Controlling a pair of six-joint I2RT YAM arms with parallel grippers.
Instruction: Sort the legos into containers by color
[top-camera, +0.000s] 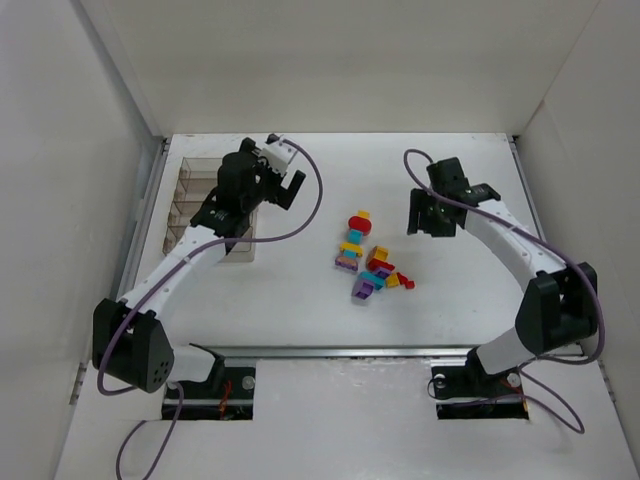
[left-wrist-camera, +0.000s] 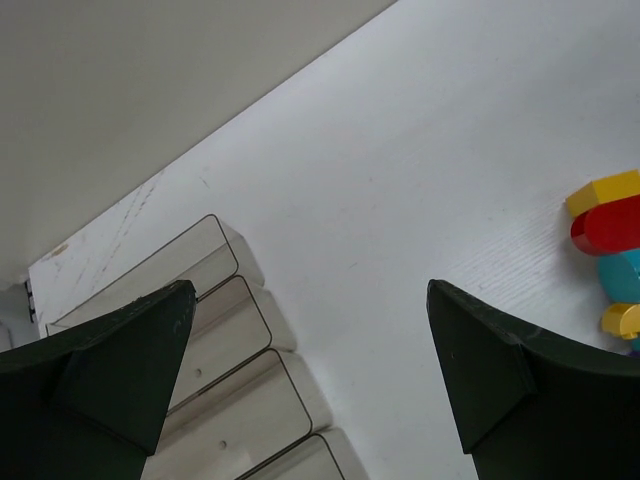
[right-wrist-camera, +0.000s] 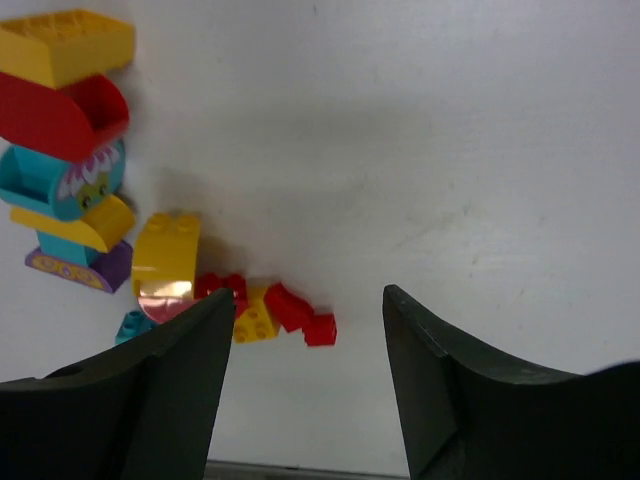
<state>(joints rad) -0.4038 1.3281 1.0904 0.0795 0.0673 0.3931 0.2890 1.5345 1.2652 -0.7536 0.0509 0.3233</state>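
Okay, white desk carries everything. Left arm reaches up and right, its wrist over the right side of the organizer. Right arm bends in from the right, its wrist to the right of the brick pile and apart from it. Organizer is clear smoky plastic at the desk's far left. Its four long compartments lie side by side, and the left wrist view shows their rounded ends beside the left-hand finger. Left jaws: spread wide, nothing held, organizer ends and desk showing in the gap. Right jaws: also spread wide, holding nothing, small red bricks and part of a yellow one showing between them. Legos lie mid-desk in one loose cluster, well apart from the organizer. Right wrist view shows a touching column: yellow brick, red curved piece, teal piece, purple base. Yellow arch sits just beside it. Small red bricks show in the gap, by the left-hand finger.
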